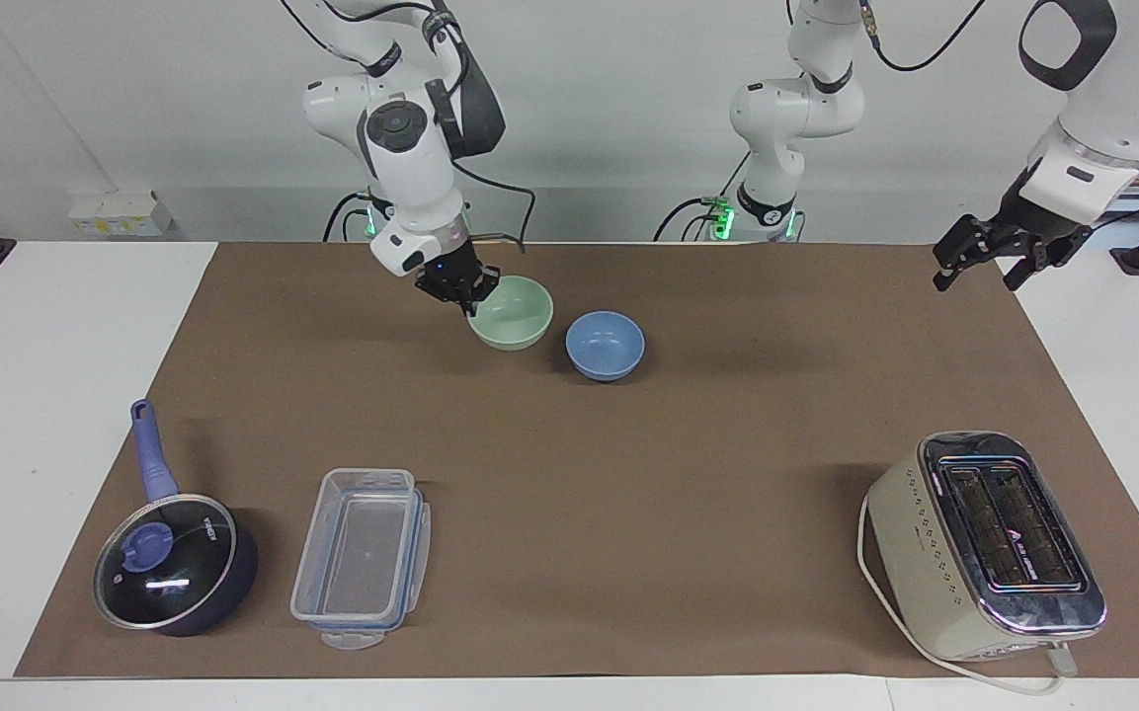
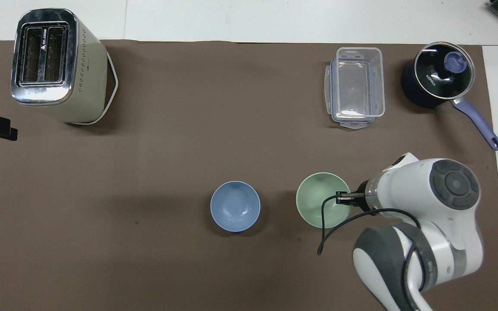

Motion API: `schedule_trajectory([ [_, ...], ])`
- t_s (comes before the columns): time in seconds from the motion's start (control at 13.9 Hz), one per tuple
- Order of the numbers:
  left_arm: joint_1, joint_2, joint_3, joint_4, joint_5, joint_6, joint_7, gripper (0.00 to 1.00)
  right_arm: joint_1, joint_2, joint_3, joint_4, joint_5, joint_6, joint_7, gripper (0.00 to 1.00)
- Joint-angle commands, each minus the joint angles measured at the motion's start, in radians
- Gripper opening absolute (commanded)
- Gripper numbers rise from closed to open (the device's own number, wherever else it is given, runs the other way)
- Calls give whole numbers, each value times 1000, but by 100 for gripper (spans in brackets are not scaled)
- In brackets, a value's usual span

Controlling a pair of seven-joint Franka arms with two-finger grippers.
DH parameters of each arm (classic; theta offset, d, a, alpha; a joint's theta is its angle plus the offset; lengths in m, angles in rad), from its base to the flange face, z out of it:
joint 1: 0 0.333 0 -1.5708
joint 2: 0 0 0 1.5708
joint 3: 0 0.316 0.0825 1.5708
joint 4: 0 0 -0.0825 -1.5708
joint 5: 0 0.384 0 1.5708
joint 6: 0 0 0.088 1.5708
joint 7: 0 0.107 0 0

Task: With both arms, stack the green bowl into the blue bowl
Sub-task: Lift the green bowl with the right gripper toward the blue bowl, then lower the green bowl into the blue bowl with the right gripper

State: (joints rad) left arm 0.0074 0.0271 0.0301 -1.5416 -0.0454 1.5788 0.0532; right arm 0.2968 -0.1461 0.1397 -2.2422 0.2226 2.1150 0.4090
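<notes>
My right gripper (image 1: 470,293) is shut on the rim of the pale green bowl (image 1: 515,314) and holds it upright just above the brown mat. Seen from overhead, the green bowl (image 2: 320,201) hangs beside the blue bowl (image 2: 235,206), on the side of the right arm's end, with a gap between them. The right gripper (image 2: 343,198) grips the rim edge that faces away from the blue bowl. The blue bowl (image 1: 606,346) rests empty on the mat. At the left arm's end of the table, my left gripper (image 1: 984,259) waits raised and open, holding nothing.
A cream toaster (image 1: 989,543) stands toward the left arm's end, farther from the robots. A clear plastic container (image 1: 362,558) and a dark saucepan (image 1: 174,563) with a glass lid and blue handle sit toward the right arm's end, farther from the robots than the bowls.
</notes>
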Motion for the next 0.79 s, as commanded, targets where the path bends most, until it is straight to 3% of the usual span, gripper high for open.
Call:
schedule_trajectory([
  [0.0,-4,-6,1,5,16,-16,-12,100,39,48,4,47,37,32,45,0],
  [0.29,-4,-6,1,5,16,-16,-12,100,139,115,4,55,37,124,151,0],
  [0.72,-4,-6,1,5,16,-16,-12,100,169,180,3,67,37,172,157,0],
])
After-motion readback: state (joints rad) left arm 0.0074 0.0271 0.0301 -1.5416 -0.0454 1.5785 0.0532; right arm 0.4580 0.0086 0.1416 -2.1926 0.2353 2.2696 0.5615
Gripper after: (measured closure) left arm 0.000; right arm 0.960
